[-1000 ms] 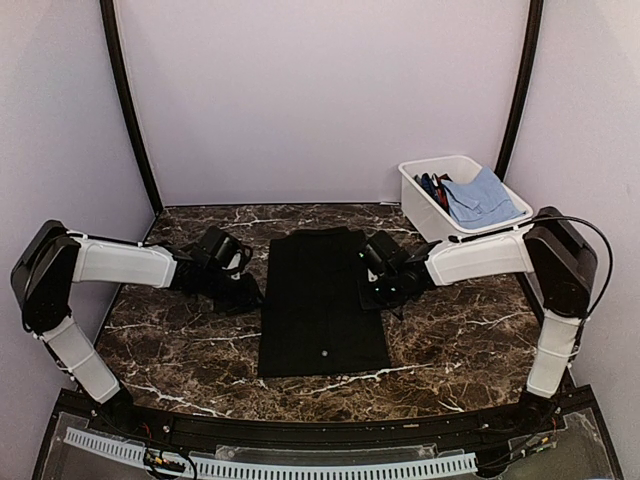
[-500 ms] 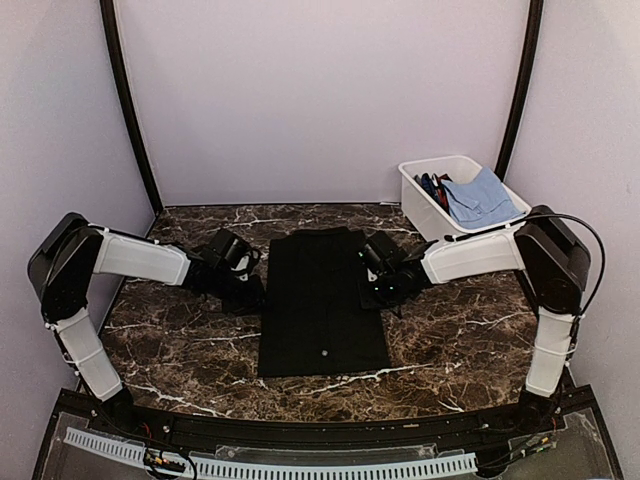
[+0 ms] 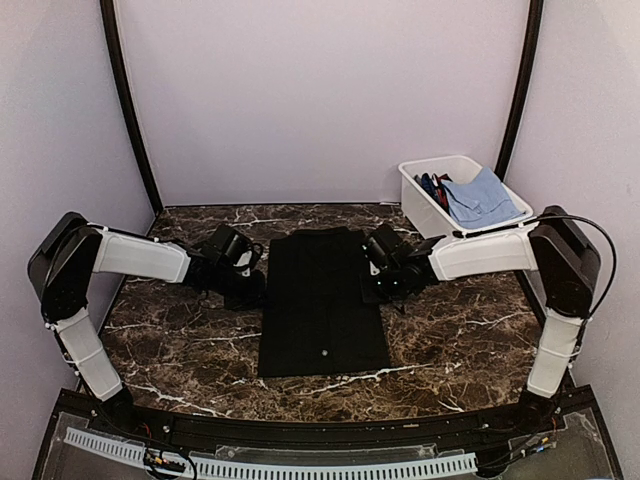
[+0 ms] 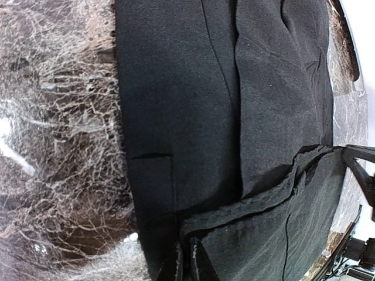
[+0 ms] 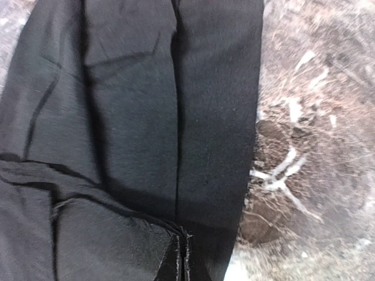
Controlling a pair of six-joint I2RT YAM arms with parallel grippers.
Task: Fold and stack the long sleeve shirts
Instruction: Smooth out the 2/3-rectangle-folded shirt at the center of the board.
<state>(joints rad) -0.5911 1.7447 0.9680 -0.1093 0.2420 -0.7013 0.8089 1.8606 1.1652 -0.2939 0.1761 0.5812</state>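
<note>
A plain black long sleeve shirt (image 3: 320, 310) lies folded into a long strip on the marble table, with a tiny white spot (image 3: 327, 352) near its front end. My left gripper (image 3: 256, 290) is at the shirt's left edge and my right gripper (image 3: 372, 288) at its right edge, both about mid-length. In the left wrist view, the left gripper (image 4: 187, 260) is closing on a raised layer of the black cloth (image 4: 176, 117). In the right wrist view, the right gripper (image 5: 183, 257) is shut on the cloth edge (image 5: 135, 105).
A white bin (image 3: 415, 190) stands at the back right, holding a blue cloth (image 3: 480, 197) and other garments. Brown marble table (image 3: 180, 350) shows on both sides of the shirt. Purple walls enclose the space.
Both grippers have closed further at the shirt's side edges. The shirt lies as before.
</note>
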